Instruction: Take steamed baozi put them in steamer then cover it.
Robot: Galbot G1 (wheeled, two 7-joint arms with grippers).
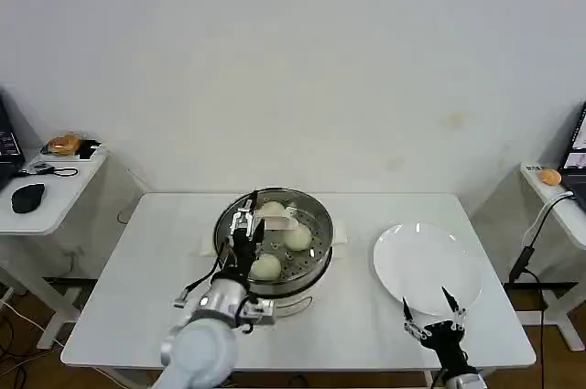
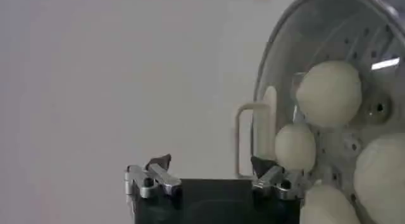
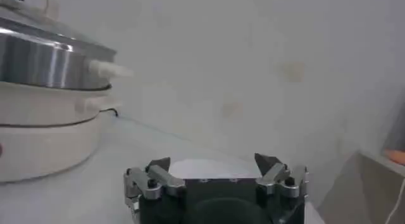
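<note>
So the left gripper is hovering right over the near-left part of the steamer, jaws spread wide and nothing held between them. In the left wrist view the same gripper has its two fingertips well apart, and the cream-white bar handle of the glass cover sits just ahead of one fingertip, close to it but I can't say for sure that they touch.

The cover is already sitting on the steamer, directly under and just beyond the left gripper. You can see the baozi through the glass: the head view shows three clearly, one right below the gripper, one a bit to its right and one under the handle. The left wrist view shows four pale buns on the perforated tray, all past the fingertips on the handle side.

The right gripper is held well up at the near edge of the table, fingers splayed wide and empty. The white plate lies just beyond it, bare, and the steamer is well off to its left. From the right wrist view, that gripper has the steamer's steel wall and white base off to one side, and the plate's rim shows right in front of the fingers.
</note>
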